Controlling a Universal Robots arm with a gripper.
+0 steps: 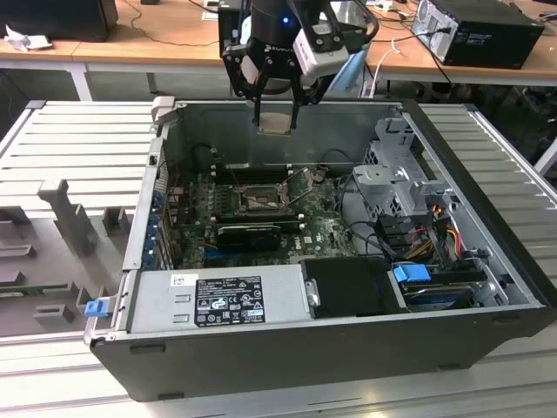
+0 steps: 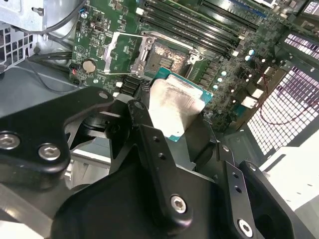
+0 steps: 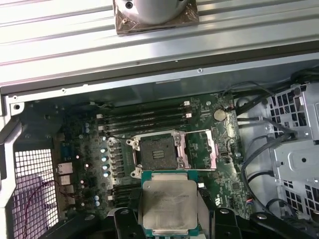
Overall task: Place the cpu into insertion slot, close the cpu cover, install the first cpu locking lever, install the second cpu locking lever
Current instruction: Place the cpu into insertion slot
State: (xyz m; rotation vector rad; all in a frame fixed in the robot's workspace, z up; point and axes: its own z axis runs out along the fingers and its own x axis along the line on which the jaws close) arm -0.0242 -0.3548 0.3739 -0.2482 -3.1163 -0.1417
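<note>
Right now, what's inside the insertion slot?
Bare dark centre in the insertion slot, cpu cover open beside it. The gripper holds the cpu, which hides the slot's near edge in the second wrist view.

Exterior view: even overhead room light, no hard shadows. Case (image 1: 348,348) interior dim, motherboard (image 1: 324,231) shaded. Small blue glow (image 1: 285,19) on arm.

Second wrist view: strong glare on cpu (image 2: 172,107) top, nearly washed white. Gripper (image 2: 174,127) links close to lens, dark, soft-edged.

Both wrist views: purple cast over mesh wall (image 2: 291,99) (image 3: 32,191).

First wrist view: ribbed table (image 3: 239,35) bright, pale.
</note>
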